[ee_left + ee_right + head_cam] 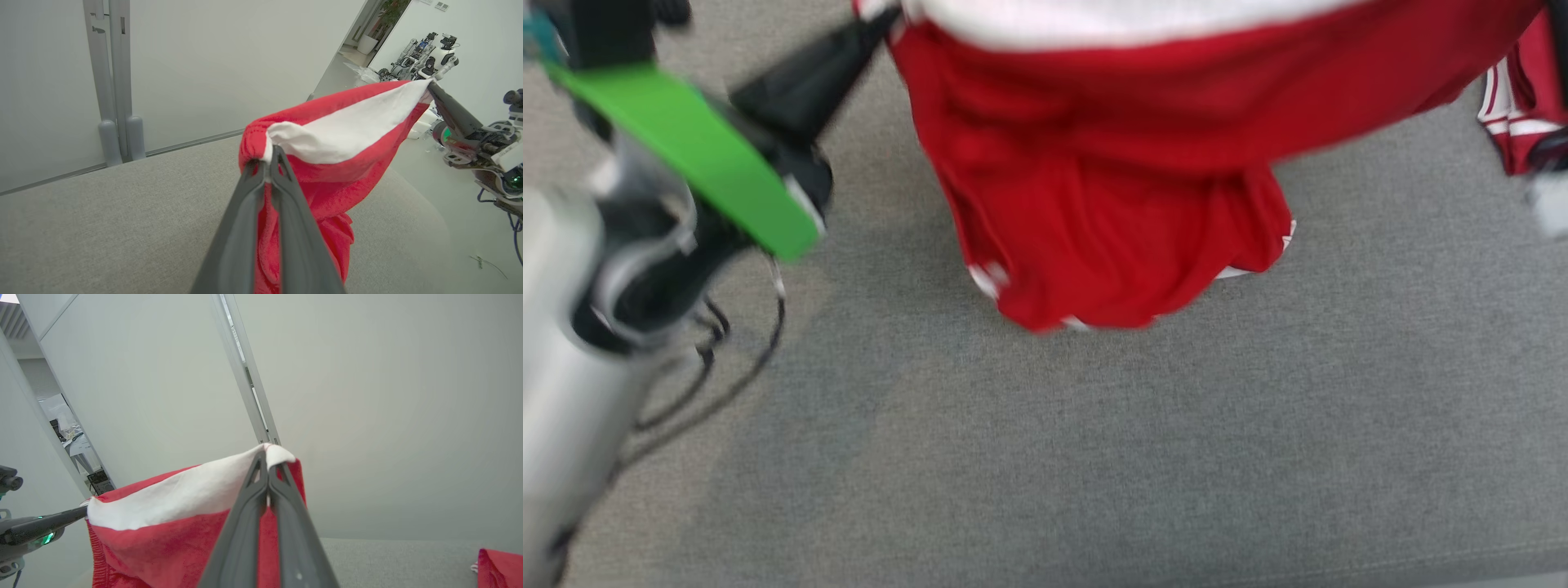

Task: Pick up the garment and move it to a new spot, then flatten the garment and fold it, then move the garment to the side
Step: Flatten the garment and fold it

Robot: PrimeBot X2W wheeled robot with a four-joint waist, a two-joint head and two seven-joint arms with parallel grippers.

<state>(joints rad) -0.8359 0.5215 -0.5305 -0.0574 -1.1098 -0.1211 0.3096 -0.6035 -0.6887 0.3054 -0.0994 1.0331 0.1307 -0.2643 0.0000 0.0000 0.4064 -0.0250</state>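
Observation:
The garment is red with a wide white band along its top edge, and it hangs stretched between my two grippers above the grey padded surface. My left gripper is shut on one end of the white band; in the head view its dark fingertips meet the garment's upper left corner. My right gripper is shut on the band's other end, and the left wrist view shows it too. The cloth's lower hem hangs bunched close to the surface.
A second red and white garment lies at the surface's right edge. Black cables trail under my left arm. Two grey posts stand behind the surface against a pale wall, and other robots stand far back.

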